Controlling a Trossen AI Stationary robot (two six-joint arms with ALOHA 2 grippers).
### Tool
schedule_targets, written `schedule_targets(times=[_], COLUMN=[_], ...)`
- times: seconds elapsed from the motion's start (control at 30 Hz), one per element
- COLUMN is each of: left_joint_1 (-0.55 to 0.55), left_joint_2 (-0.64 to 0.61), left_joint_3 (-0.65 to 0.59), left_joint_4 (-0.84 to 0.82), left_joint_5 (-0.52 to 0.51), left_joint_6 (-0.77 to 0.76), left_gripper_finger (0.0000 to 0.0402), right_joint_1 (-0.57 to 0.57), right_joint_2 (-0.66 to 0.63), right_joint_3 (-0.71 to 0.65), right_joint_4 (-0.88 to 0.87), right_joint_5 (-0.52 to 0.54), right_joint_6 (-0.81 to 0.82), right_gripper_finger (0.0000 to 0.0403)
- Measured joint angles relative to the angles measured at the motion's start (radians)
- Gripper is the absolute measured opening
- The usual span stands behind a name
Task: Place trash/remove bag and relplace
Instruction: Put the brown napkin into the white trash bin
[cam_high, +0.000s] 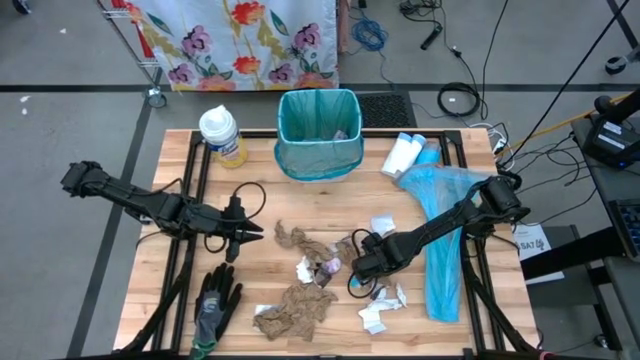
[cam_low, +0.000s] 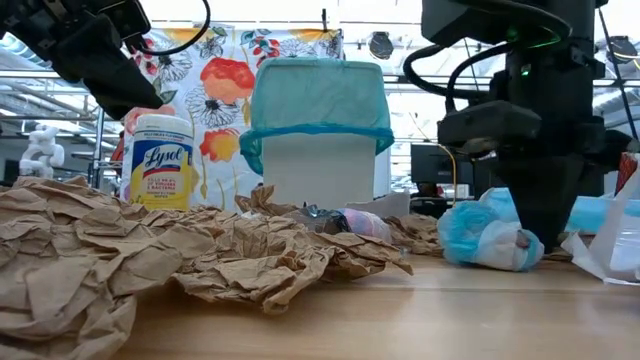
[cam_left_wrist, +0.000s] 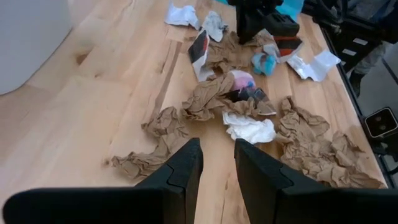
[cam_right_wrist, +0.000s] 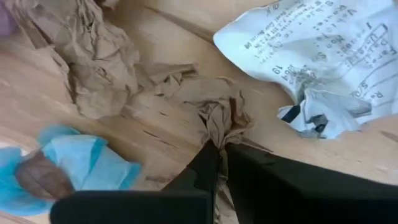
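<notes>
1. Near the tabletop (cam_high: 180, 150) centre, right gripper (cam_high: 362, 268) is down in the trash pile, jaws clenched on a thin twist of crumpled brown paper (cam_right_wrist: 219, 118). Grip sits on a raised fold, probably because the flat sheet gives nothing else to pinch.
2. Left gripper (cam_high: 250, 232) hovers beside the pile, jaws partly apart, gripping nothing. It points toward the scraps, looks like waiting.
3. Trash is scattered mid-tabletop, none of it seen going in yet: brown paper towels (cam_high: 295, 308), soft and heavily creased; white tissue scrap (cam_left_wrist: 250, 129), limp; printed receipt (cam_right_wrist: 317, 50), wrinkled but stiffer; small blue wad (cam_right_wrist: 74, 163).
4. Bin (cam_high: 318, 130) stands at the far edge, well apart from the pile, lined with a thin teal bag folded over its rim, so it is ready to receive.
5. Spare bag (cam_high: 440, 235), pale blue, slick film, lies under the right arm, likely the replacement.
6. Wipes canister (cam_high: 222, 135) stands beside the bin; black-and-grey glove (cam_high: 215, 305) lies flat near the front edge. Neither is trash.
</notes>
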Motion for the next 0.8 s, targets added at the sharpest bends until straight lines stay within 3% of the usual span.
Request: schedule_targets(times=[0.2,0.4,0.63,0.8], left_joint_1=[0.0,0.042,0.12,0.163], left_joint_2=[0.0,0.0,-0.012,-0.016], left_joint_3=[0.0,0.0,0.0,0.0], left_joint_4=[-0.012,-0.042,-0.042,-0.04], left_joint_5=[0.0,-0.006,-0.008,0.015], left_joint_6=[0.0,0.024,0.069,0.069], left_gripper_finger=[0.0099,0.0099,0.0099,0.0099], right_joint_1=[-0.001,-0.008,-0.059,-0.133], right_joint_2=[-0.157,-0.337,-0.4,-0.374], right_joint_3=[-0.001,0.048,0.326,0.561], right_joint_4=[-0.026,-0.14,-0.439,-0.455], right_joint_5=[0.039,0.186,0.345,0.497], right_joint_6=[0.059,0.069,-0.074,-0.303], right_gripper_finger=[0.0003,0.0001,0.0001,0.0])
